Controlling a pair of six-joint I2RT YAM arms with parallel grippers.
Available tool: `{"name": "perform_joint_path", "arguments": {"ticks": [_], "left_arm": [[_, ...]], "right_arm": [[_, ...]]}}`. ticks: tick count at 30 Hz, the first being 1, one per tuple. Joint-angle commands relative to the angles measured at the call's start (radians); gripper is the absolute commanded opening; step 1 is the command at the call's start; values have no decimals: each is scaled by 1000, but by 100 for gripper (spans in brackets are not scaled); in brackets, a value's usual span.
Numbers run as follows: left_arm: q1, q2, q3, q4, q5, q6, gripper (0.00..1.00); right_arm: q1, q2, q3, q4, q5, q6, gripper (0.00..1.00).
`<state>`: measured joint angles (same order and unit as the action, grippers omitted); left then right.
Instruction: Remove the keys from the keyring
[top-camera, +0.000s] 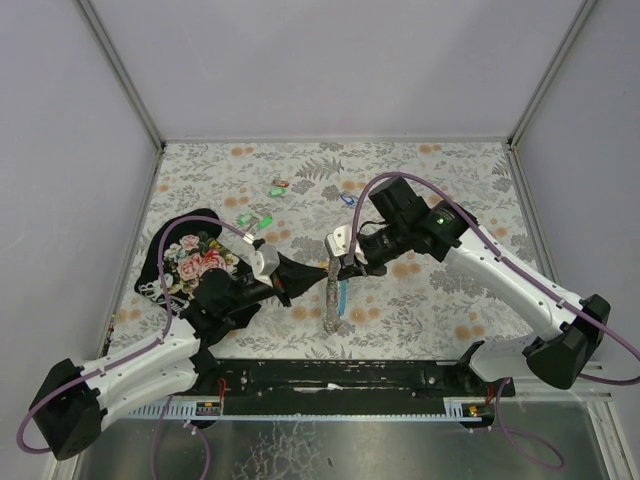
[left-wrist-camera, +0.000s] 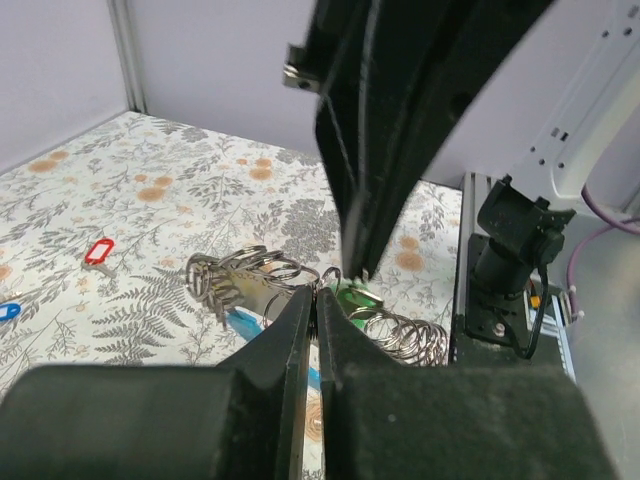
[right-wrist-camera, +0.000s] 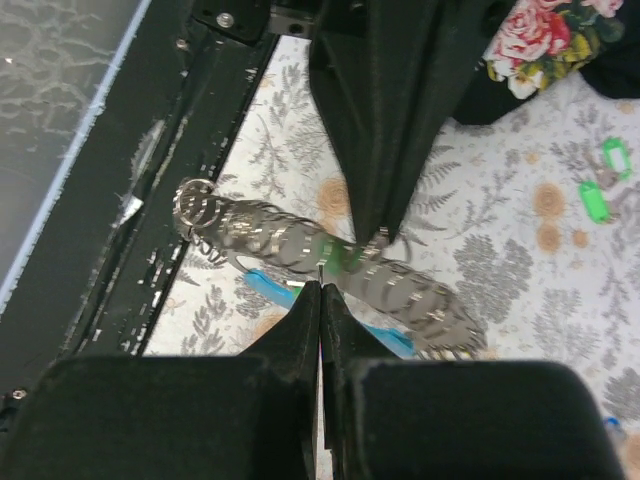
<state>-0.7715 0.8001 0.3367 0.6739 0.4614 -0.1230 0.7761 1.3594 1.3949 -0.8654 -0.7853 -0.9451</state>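
The keyring (top-camera: 331, 305) is a grey loop of strap crowded with metal rings and has a blue section (top-camera: 343, 293); it is held up above the table's front middle. A small green key tag (left-wrist-camera: 352, 297) sits at its middle and also shows in the right wrist view (right-wrist-camera: 335, 256). My left gripper (top-camera: 322, 276) comes from the left. Its jaws are shut on a thin metal ring of the keyring (left-wrist-camera: 240, 280) beside the tag. My right gripper (top-camera: 341, 267) comes from the right. It is shut on a thin metal piece at the green tag (right-wrist-camera: 320, 268). The two tips nearly touch.
A black floral cloth (top-camera: 188, 255) lies under the left arm. Loose green tags (top-camera: 262, 220), a red tag (top-camera: 281, 186) and a blue tag (top-camera: 347, 199) lie farther back. The black front rail (top-camera: 340, 375) runs just in front of the keyring's near end.
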Motion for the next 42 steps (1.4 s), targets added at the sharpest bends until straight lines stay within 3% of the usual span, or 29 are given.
{"name": "perform_joint_path", "arguments": {"ticks": [1, 9, 20, 28, 35, 42], "left_arm": [[3, 10, -42, 280, -91, -110, 0], [0, 20, -76, 369, -123, -166, 0], [1, 39, -80, 276, -152, -110, 0], [7, -13, -62, 138, -276, -64, 0], [10, 12, -51, 85, -276, -105, 0], [11, 93, -31, 151, -235, -207, 0]], "right_arm": [[0, -15, -50, 46, -97, 40, 0], [-1, -10, -76, 100, -88, 70, 0], [-44, -43, -65, 72, -22, 69, 0], [-188, -100, -169, 138, -50, 92, 0], [-414, -81, -318, 353, 49, 253, 0], [-553, -20, -386, 385, 374, 238, 0]]}}
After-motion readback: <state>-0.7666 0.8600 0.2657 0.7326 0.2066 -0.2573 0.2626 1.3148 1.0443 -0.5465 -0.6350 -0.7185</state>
